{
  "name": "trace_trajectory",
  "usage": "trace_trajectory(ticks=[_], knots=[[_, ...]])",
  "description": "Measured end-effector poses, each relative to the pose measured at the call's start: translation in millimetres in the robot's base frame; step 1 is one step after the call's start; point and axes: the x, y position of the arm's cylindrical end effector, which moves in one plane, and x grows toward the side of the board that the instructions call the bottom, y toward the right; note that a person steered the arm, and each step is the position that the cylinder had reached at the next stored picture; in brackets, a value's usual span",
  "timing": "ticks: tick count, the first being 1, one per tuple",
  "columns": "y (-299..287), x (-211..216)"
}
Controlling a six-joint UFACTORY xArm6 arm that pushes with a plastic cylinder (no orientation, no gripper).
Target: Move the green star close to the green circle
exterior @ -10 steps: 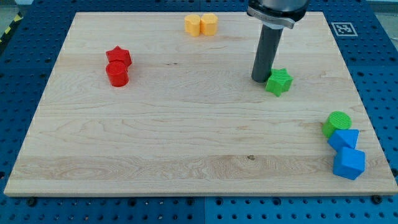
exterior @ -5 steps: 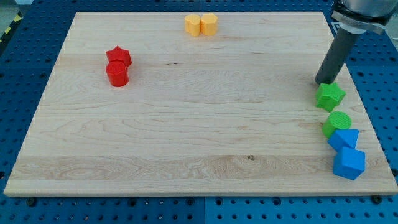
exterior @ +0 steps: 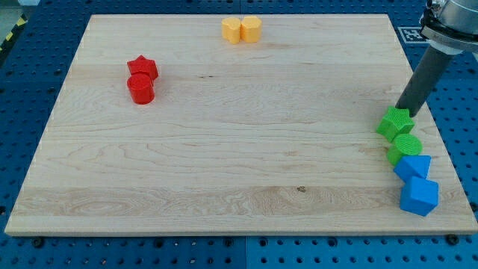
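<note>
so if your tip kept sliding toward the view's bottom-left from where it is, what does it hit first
My tip would meet the green star first; it already sits against it. Just beyond lies the green circle.

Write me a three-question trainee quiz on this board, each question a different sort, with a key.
1. True or false: the green star touches the green circle.
2. Multiple choice: my tip is at the star's A) upper right, B) lower left, C) far across the board.
3. Fill in: the two yellow blocks sit at the view's ____ edge.

Key: 1 true; 2 A; 3 top.
</note>
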Motion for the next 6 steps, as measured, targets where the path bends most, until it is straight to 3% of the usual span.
trace_trajectory(ticks=[2, 3, 6], knots=[[2, 2], [-4, -18], [-9, -2]])
